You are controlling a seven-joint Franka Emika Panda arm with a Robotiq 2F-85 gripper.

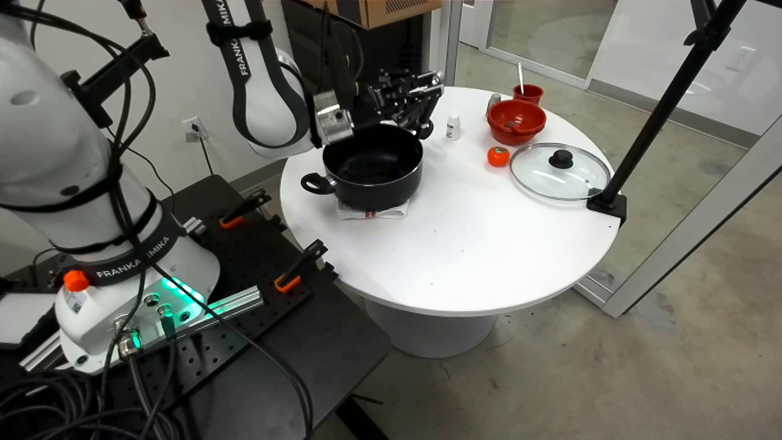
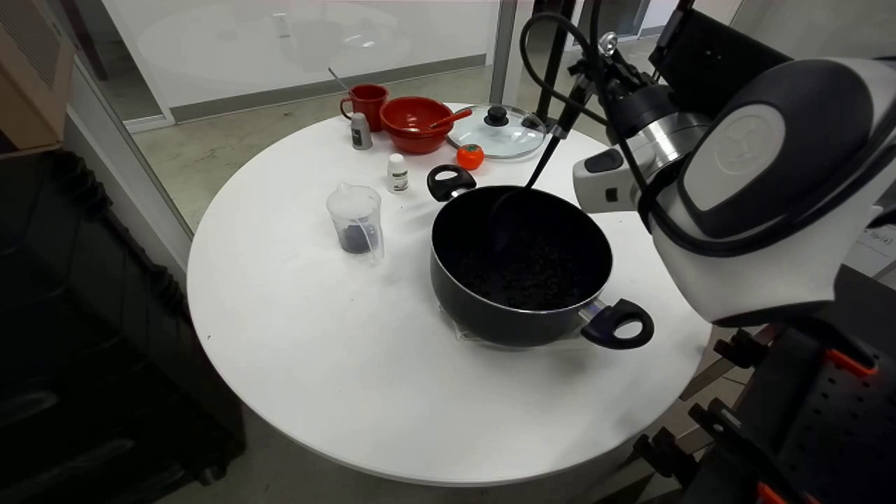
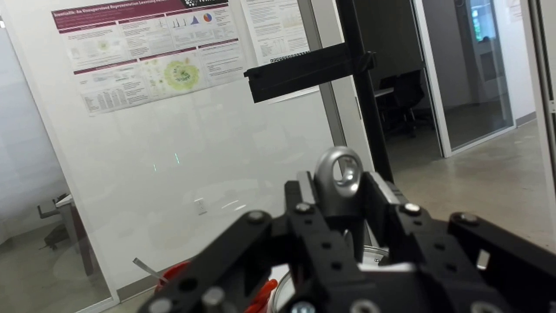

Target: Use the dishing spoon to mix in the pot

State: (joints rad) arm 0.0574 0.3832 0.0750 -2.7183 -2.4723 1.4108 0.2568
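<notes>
The pot (image 2: pixel 490 318) is black and deep, with two side handles, and dark bits lie inside it. It also shows in an exterior view (image 1: pixel 379 197). My gripper (image 2: pixel 584 73) is above the pot's rim and shut on the upper handle of the dishing spoon (image 2: pixel 542 164). The spoon's black shaft slants down into the pot; its head is hard to make out against the dark inside. In the wrist view the handle's silver ring end (image 3: pixel 323 184) stands between the fingertips of my gripper (image 3: pixel 339 195). My gripper (image 1: pixel 421 95) hides most of the spoon in an exterior view.
A folded cloth (image 1: pixel 372 213) lies under the pot. A clear measuring cup (image 2: pixel 355 217), white bottle (image 2: pixel 397 175), grey shaker (image 2: pixel 360 131), red mug (image 2: pixel 369 105), red bowls (image 2: pixel 413 136), a tomato (image 2: pixel 470 157) and glass lid (image 1: pixel 537 177) stand around it. A black pole (image 1: pixel 666 116) is clamped at the table edge.
</notes>
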